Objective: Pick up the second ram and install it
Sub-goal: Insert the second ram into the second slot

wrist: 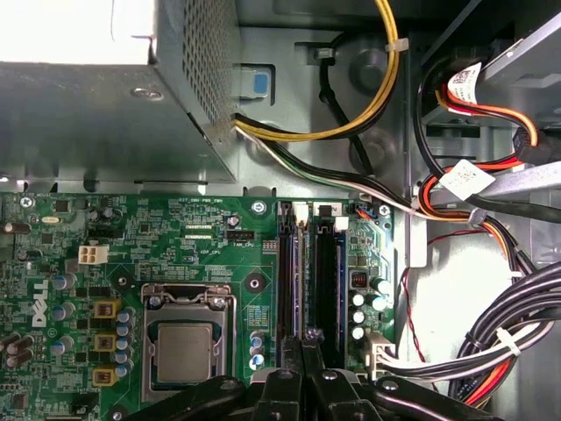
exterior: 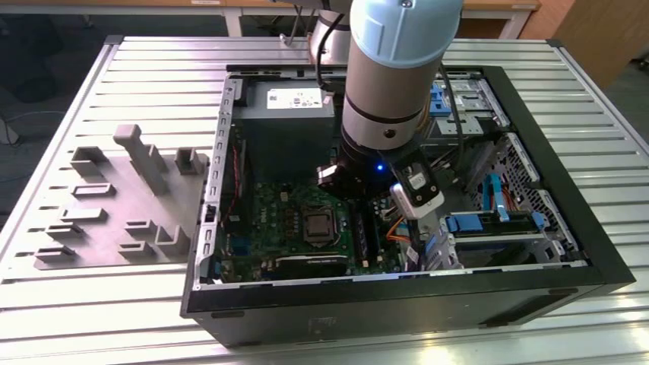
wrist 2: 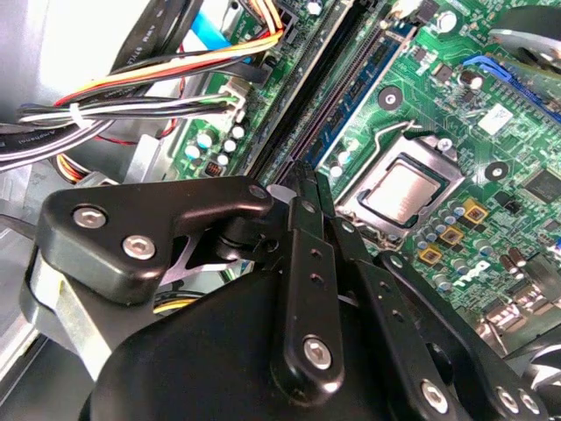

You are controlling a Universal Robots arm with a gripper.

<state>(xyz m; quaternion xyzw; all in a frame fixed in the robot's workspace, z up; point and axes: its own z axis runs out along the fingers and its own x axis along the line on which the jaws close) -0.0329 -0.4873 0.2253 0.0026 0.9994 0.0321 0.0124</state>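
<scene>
My gripper (wrist: 307,338) is down inside the open computer case (exterior: 568,281), over the green motherboard (wrist: 219,263). Its black fingers (wrist 2: 302,202) are shut, with the tips pressed together right over the memory slots (wrist: 308,263) beside the processor socket (wrist: 184,346). From the tips a slim dark strip (wrist 2: 337,88) runs along one slot; it looks like the second ram seen edge-on and standing in the slot. I cannot tell whether the fingertips pinch it or only rest on its top edge. In the exterior view the arm (exterior: 390,84) hides the fingers.
Bundled cables (wrist: 491,351) crowd the side of the slots away from the socket. The power supply box (wrist: 105,114) sits past the board's edge. A grey fixture plate (exterior: 121,205) with blocks lies on the slatted table at the exterior view's left.
</scene>
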